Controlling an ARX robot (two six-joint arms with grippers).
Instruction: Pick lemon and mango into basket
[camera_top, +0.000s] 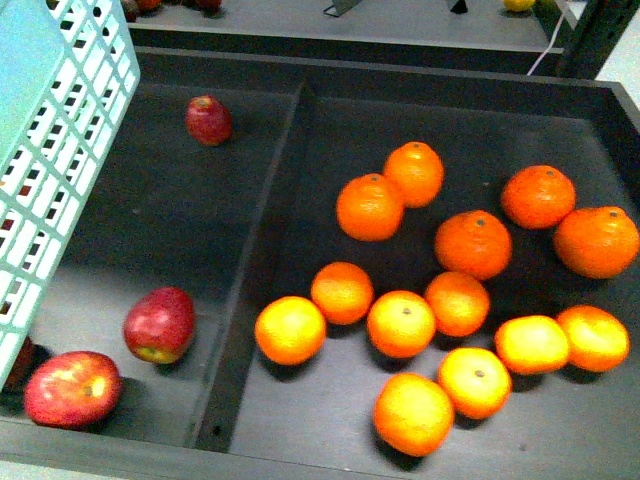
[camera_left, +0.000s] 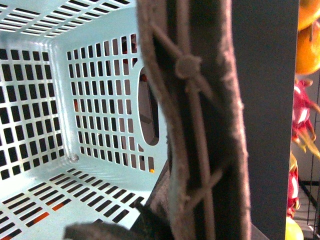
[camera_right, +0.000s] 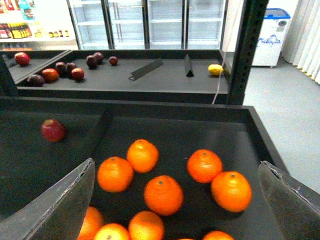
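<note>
A pale teal slotted plastic basket hangs tilted over the left edge of a dark grey walled table. The left hand pinches the basket's brown ribbed hoop handle, which fills much of the left wrist view. Beneath the basket, several red apples lie in the table's left compartment. A raised divider separates them from the right compartment, where round deep-orange oranges lie clustered. The right hand hovers above these oranges, its two dark fingers spread wide. Farther back and to the right, a small bright-yellow oval lemon lies on a second dark table, near a dark upright post.
</note>
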